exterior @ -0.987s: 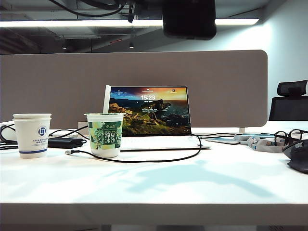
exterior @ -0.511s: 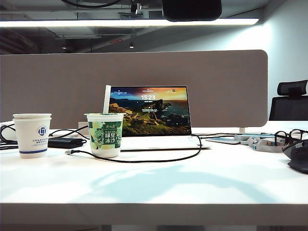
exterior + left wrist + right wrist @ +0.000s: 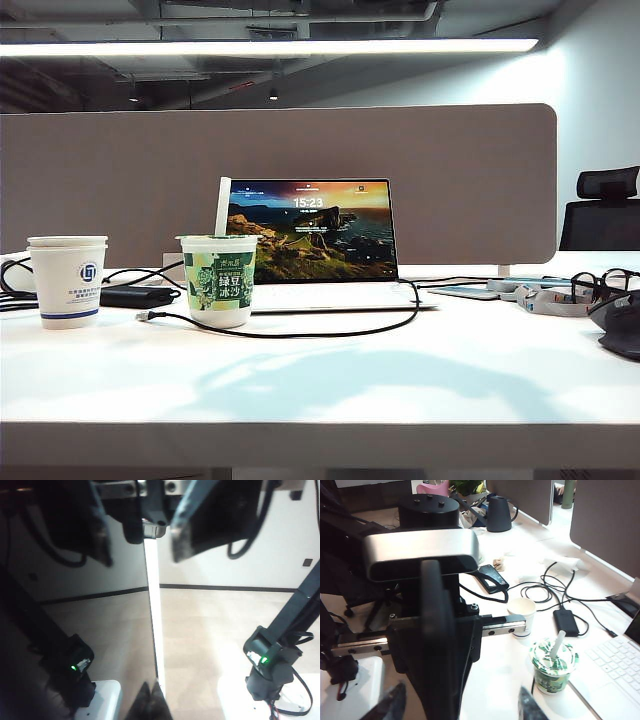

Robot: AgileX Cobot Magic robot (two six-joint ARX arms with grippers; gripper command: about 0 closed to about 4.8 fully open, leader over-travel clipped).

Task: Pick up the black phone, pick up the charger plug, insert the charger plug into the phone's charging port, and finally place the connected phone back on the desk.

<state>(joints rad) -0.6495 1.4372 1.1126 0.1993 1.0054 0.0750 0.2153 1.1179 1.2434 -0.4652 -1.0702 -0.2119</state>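
- Left end effector [image 3: 155, 527], raised out of the exterior camera's sight, pinches the black phone [image 3: 100, 630] by one short end. The slab hangs edge-on, its glossy face mirroring the room.
- Right end effector [image 3: 462, 707], also above the desk [image 3: 400, 390], has its fingers partly open and holds nothing.
- The charger plug [image 3: 143, 316] lies on the desk beside the green cup [image 3: 219, 280], toward the left edge.
- The phone looks stiff, slick and scratch-prone, so it likely needs a firm grip.
- The plug is light on a limp cable and is probably best taken just behind its metal tip.
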